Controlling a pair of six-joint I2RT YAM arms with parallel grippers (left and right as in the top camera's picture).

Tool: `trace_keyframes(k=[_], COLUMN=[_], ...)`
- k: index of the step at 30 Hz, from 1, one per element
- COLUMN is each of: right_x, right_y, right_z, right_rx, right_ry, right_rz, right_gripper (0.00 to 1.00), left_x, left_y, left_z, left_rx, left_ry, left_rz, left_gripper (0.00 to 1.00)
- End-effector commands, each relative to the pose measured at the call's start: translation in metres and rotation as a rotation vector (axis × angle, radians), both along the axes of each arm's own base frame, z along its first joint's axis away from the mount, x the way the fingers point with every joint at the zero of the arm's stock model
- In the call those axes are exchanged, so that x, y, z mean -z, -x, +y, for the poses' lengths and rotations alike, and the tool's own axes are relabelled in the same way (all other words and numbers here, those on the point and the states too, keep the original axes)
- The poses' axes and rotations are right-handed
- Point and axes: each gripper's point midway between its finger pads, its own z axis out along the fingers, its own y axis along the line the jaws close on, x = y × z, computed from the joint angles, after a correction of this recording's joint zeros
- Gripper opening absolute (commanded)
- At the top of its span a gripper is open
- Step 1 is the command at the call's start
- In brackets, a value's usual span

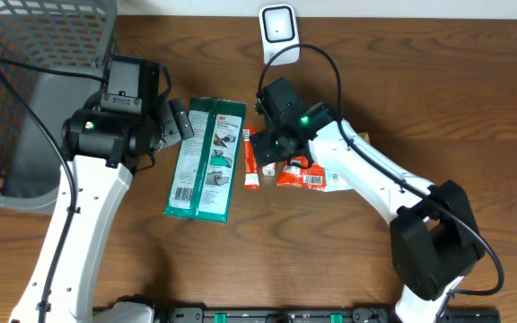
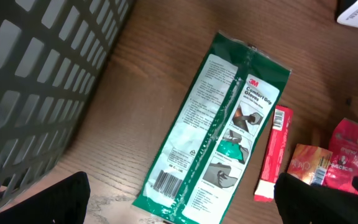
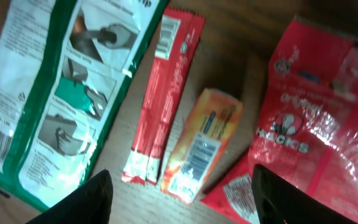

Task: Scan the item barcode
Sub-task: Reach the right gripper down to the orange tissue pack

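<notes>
Left gripper (image 2: 191,200) stood wide, empty; glove packet (image 2: 219,118) lay flat beneath it, barcode (image 2: 166,181) upward, likely for the scanner (image 1: 277,27) beyond. Right gripper (image 3: 180,199) hung open over orange box (image 3: 201,147), seemingly to grasp it.

Dark brown bench (image 1: 330,260): wood grain, matt. Grey lattice basket (image 1: 25,90): moulded plastic, matt. Green-and-white glove pack (image 1: 206,157): glossy plastic film, glare patches. Red crinkled snack bag (image 3: 316,137): shiny wrinkled film. Slim red stick pack (image 3: 160,99), small orange packet (image 3: 204,146): smooth, semi-gloss.
</notes>
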Motion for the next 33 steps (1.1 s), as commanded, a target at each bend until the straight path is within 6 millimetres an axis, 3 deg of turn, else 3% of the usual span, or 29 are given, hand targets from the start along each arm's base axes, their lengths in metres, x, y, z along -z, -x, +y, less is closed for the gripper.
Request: trace_keyframes(k=[1,15,26,31,33], right_x=[-0.011,-0.004,0.008,0.005,-0.001], right_y=[-0.007,-0.011,0.002,-0.003,-0.009], right_z=[0.002,-0.001,0.004,0.003,-0.004], right_rx=[0.027,0.067,0.073,0.081,0.101], right_ry=[-0.005,0.001,-0.049,-0.07,-0.079], right_rz=[-0.041,-0.056,0.01,0.005,-0.008], right_gripper=[0.67,0.73,0.61,0.38,0.17], left_x=[-0.002,-0.002,-0.002,-0.002,-0.002], left_y=[0.002,0.002,0.002,0.002,0.002], left_z=[0.003,0.003,0.003,0.003,0.003], left_rx=[-0.013,-0.013,-0.013,-0.013,-0.013], left_ry=[-0.009,-0.009,-0.009,-0.009,-0.009], left_rz=[-0.003,-0.003,-0.003,-0.004,-0.003], left_gripper=[0.95,0.95,0.95,0.96,0.95])
